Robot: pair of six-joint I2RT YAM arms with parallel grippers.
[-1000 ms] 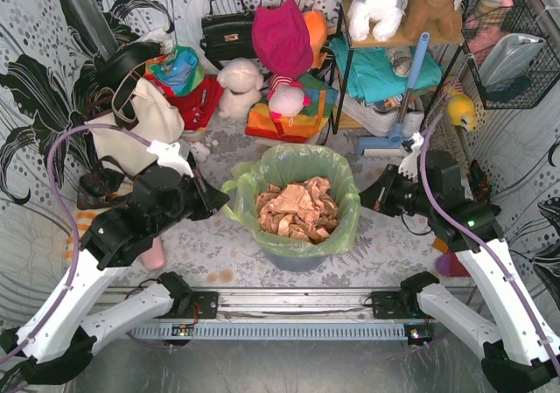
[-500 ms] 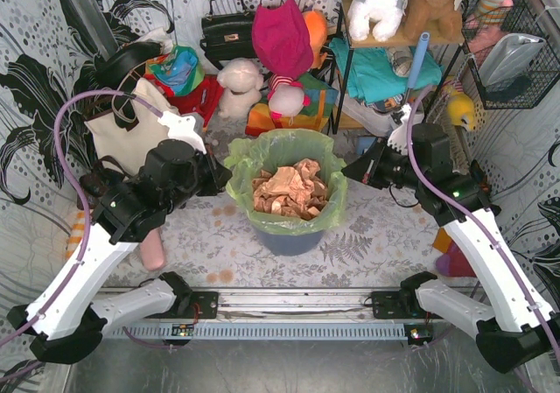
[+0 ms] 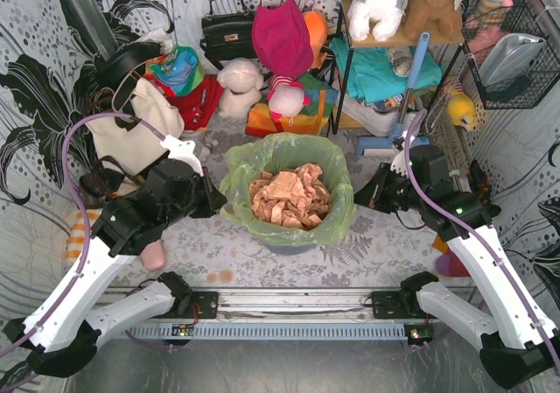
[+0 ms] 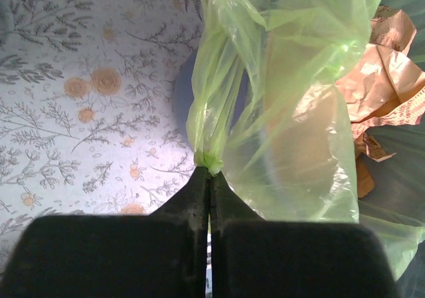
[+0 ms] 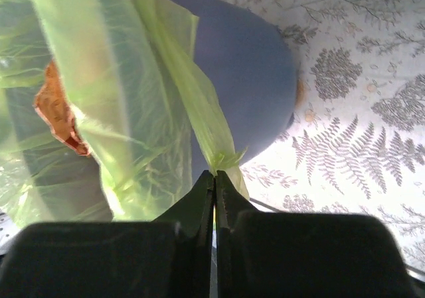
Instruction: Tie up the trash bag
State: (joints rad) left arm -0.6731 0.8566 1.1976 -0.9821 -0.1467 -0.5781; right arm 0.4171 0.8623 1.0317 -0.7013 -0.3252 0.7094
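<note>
The trash bag (image 3: 241, 170), thin light-green plastic, lines a blue-grey bin (image 5: 239, 66) at the middle of the floor, with crumpled brown paper (image 3: 289, 196) inside. My left gripper (image 3: 219, 202) is shut on a pinched fold of the bag's left rim (image 4: 211, 160). My right gripper (image 3: 360, 196) is shut on a pinched strip of the bag's right rim (image 5: 222, 160). Both pinched edges are pulled taut outward over the bin's sides. The bag's mouth stands wide.
A cream tote bag with black straps (image 3: 131, 130) lies at the left. Plush toys (image 3: 238, 87), a black handbag (image 3: 226, 32) and a shelf rack (image 3: 385, 69) crowd the back. A wire basket (image 3: 512, 60) hangs at the right. Patterned cloth (image 3: 367, 244) covers the floor.
Both arms rose and moved back half a second ago, lifting the bag's rim, then came down and forward a little. Both grips on the rim have held throughout.
</note>
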